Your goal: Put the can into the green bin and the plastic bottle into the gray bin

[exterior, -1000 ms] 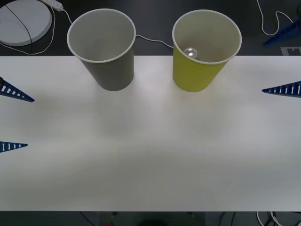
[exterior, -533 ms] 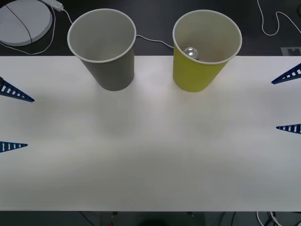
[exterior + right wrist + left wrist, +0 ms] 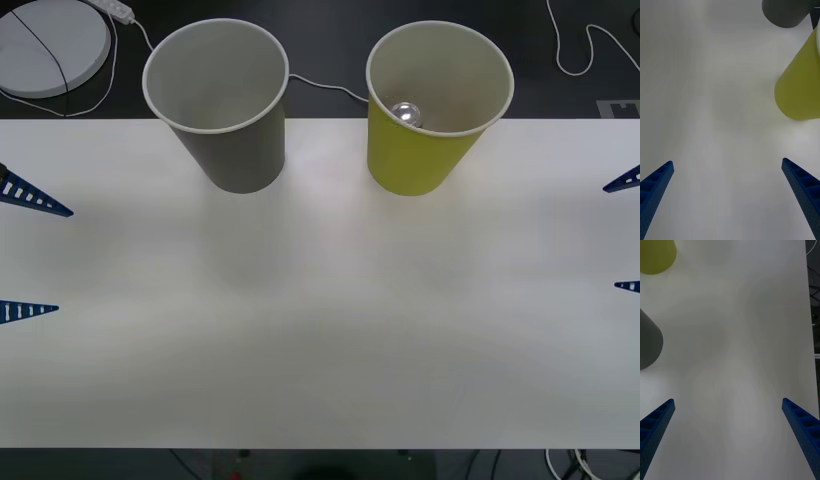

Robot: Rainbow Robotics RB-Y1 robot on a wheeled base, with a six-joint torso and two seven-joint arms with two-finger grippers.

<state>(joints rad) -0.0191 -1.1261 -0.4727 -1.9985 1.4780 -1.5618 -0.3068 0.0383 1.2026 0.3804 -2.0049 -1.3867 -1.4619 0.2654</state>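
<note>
**Can in the green bin, both my pincers spread at the table's sides**

The can sits inside the green bin, in the upper right of the front frame; I see its silver top low against the bin's near inner wall. The gray bin stands just to the left of it in the upper middle, upright, apart from the green one with a strip of white table between them. Its pale inside looks bare as far as I can see into it.

My left gripper hangs at the left edge of the frame, fingers wide apart, holding nothing. My right gripper is at the far right edge, also spread and holding nothing. Both are well apart from the bins.

Behind the table, a white round disc lies on the dark floor at the upper left, and a thin white cable runs behind the bins.
</note>
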